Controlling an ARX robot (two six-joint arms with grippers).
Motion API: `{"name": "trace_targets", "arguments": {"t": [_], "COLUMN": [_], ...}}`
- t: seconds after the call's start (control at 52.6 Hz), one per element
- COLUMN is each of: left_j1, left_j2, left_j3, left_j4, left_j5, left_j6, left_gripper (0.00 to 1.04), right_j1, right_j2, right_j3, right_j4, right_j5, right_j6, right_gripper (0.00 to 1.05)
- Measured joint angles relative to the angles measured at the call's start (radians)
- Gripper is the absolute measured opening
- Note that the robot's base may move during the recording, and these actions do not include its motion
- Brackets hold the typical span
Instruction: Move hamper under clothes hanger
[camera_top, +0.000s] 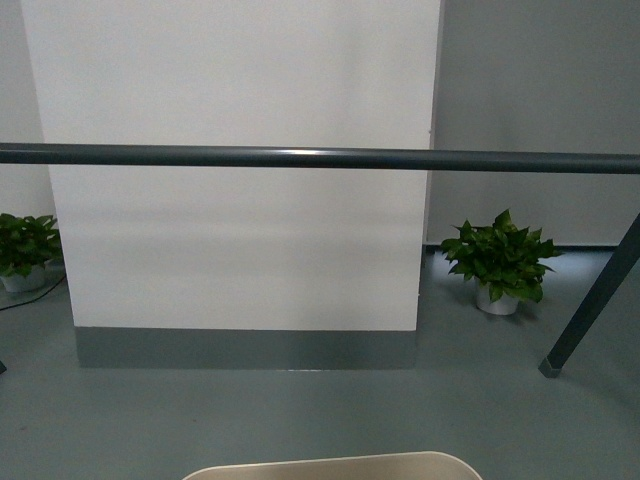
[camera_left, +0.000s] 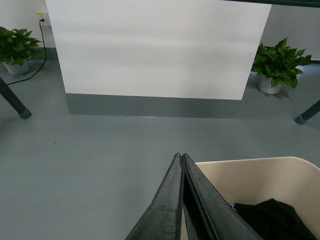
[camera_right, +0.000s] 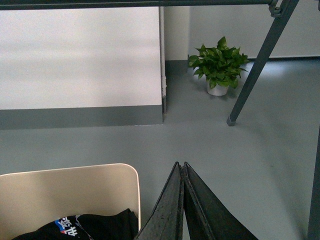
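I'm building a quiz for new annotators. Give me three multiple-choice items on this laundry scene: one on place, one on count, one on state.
1. Where is the beige plastic hamper in the front view?
A. bottom edge, nearer than the dark grey metal hanger bar
B. beyond the bar
C. against the white wall panel

2. How many potted green plants does the front view show?
A. one
B. two
C. three

3. How do the left gripper's jaws stand?
A. wide open
B. closed together
C. around the bar

Key: 1 A, only its rim shows at the bottom; 2 B, one on each side; 3 B, tips meet.
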Motion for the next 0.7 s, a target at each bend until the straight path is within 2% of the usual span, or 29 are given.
{"name": "trace_targets", "arguments": {"t": [0.704], "left_j1": [0.000], "left_j2": [-0.280], "left_j3": [0.000], "left_j4": [-0.277], "left_j5": [0.000], "left_j6": [0.000], "left_gripper": [0.03], "right_j1": [0.000], "right_j2": [-0.304], "right_j3": [0.000], "right_j4": [-0.296], "right_j5": [0.000], "right_j6": [0.000], "right_gripper": [0.02]}}
